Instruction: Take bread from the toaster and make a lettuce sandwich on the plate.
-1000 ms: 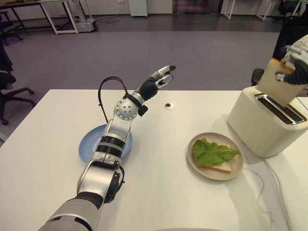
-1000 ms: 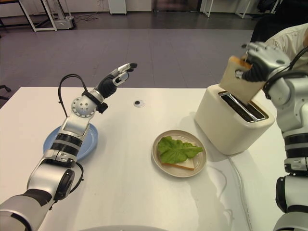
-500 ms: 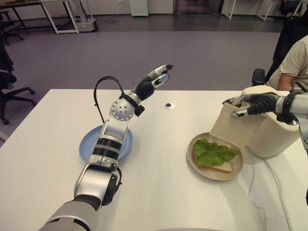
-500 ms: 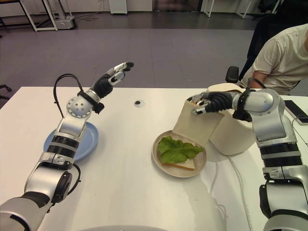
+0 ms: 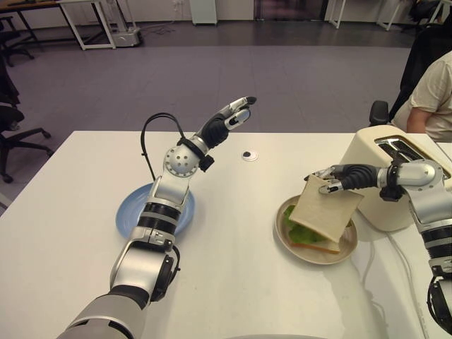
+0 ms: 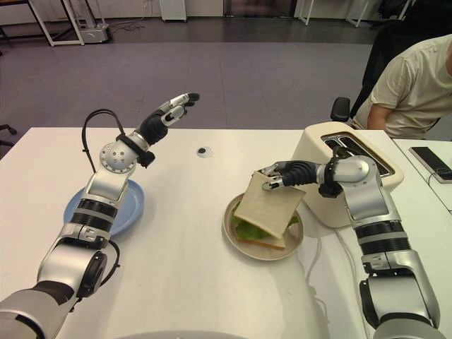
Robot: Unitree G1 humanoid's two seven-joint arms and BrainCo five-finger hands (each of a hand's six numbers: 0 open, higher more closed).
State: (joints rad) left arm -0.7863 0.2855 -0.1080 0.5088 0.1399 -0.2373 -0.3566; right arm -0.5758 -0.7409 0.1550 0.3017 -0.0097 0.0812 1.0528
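Beige plate (image 5: 311, 258) near the table's front holding lettuce (image 5: 296, 234) on bread, second bread slice (image 5: 325, 210) tilted over it, pinched at its top edge by right hand (image 5: 342, 176), blue plate (image 5: 127, 215) well left, toaster (image 5: 367, 145) just behind, left hand (image 5: 224, 121) raised, fingers straight and together.

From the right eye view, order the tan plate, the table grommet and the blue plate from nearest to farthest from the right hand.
1. Tan plate, just below the right hand, which holds the bread slice over it.
2. Table grommet, toward the far edge, to the hand's left.
3. Blue plate, at the table's left side.
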